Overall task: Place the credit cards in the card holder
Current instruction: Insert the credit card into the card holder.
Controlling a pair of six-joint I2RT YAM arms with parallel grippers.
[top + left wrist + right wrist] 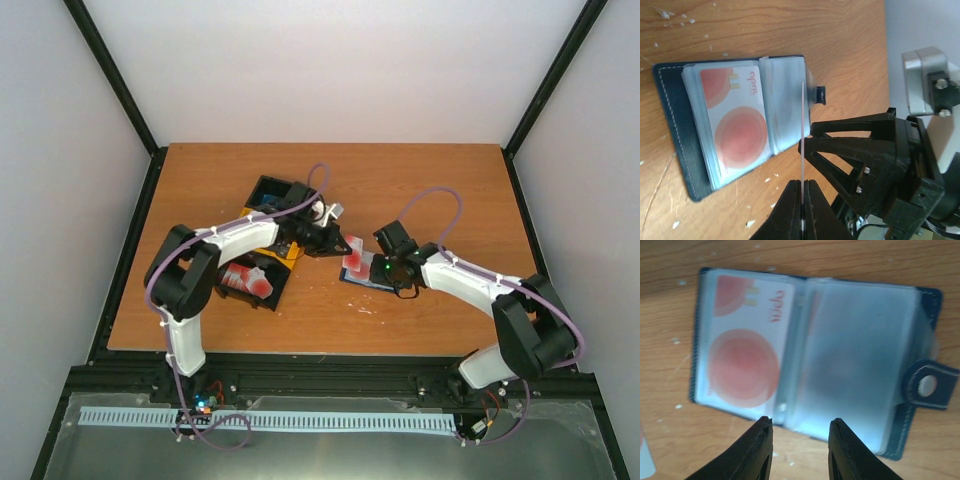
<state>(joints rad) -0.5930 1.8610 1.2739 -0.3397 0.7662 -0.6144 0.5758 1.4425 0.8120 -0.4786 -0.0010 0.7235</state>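
**Card poised for sleeving**

The left gripper (802, 186) pinches a thin red-and-white plastic credit card (803, 115) edge-on, probably so it can slip into a sleeve. The right gripper (800, 427), fingers narrowly apart and empty, hovers over the dark blue folding card holder (670, 100), which lies open on the wooden table (790, 25).

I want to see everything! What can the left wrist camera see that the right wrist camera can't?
Only the left wrist view shows the shut left tool pinching a thin red-and-white plastic card, seen edge-on; the right one shows just the card's corner. Only the right wrist view shows the round silver snap button on the wallet's tab. Both show the open dark blue folding wallet with one red-and-white card in a clear sleeve.
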